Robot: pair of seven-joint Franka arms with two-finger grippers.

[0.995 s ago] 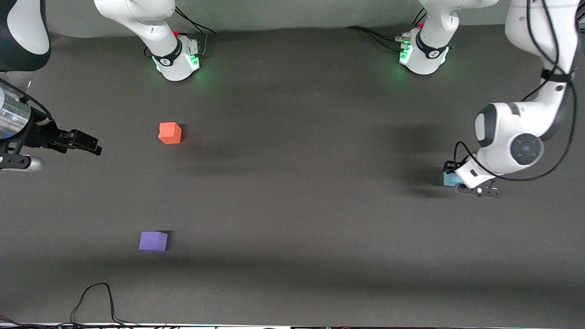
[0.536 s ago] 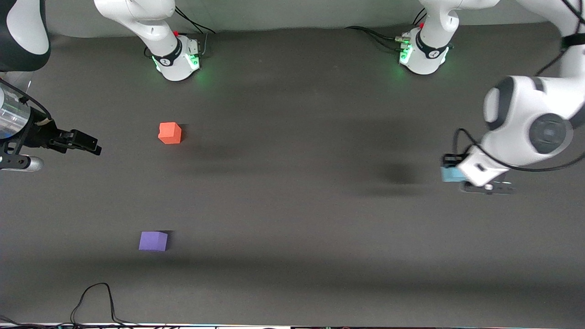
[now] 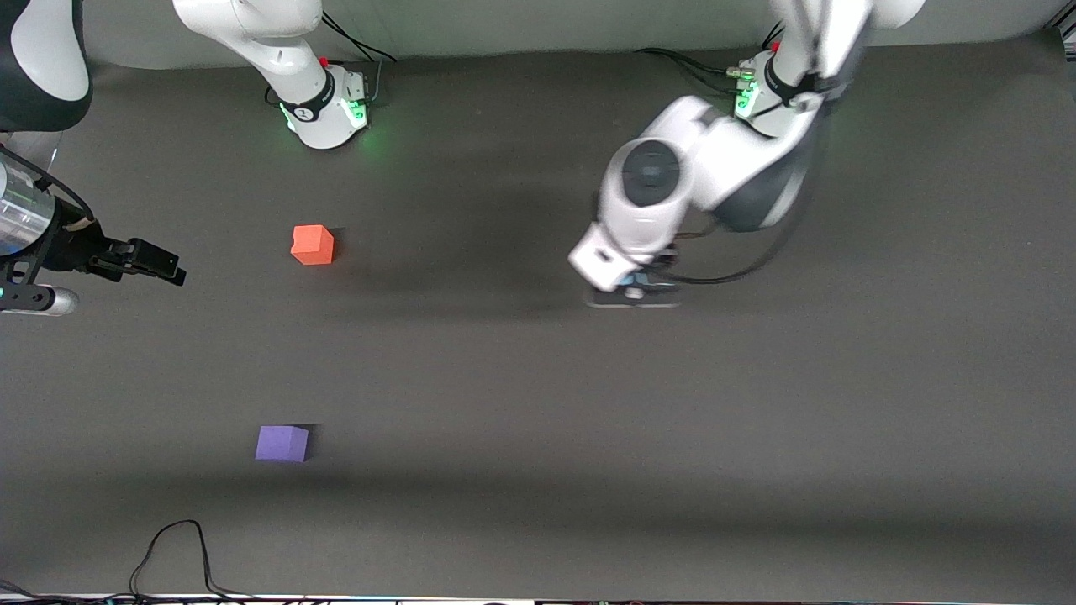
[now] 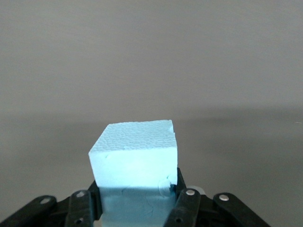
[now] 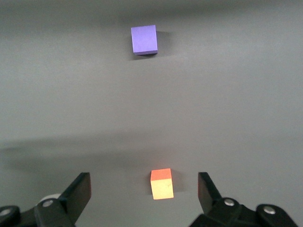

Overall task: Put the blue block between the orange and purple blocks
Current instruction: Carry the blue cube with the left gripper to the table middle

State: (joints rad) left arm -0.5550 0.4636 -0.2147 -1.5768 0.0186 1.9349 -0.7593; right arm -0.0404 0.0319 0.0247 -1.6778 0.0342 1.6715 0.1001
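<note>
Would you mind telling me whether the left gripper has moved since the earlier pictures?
Yes. The left gripper, shut on the blue block, has swung from the left arm's end of the table toward the orange block.

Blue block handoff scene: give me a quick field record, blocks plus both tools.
blue block: clamped in left tool, in the air over mid-table
orange block: on table, toward right arm's end
purple block: on table, nearer the front camera than orange
gap between orange and purple: not yet filled
right tool: open, waiting above the table at the right arm's end
</note>
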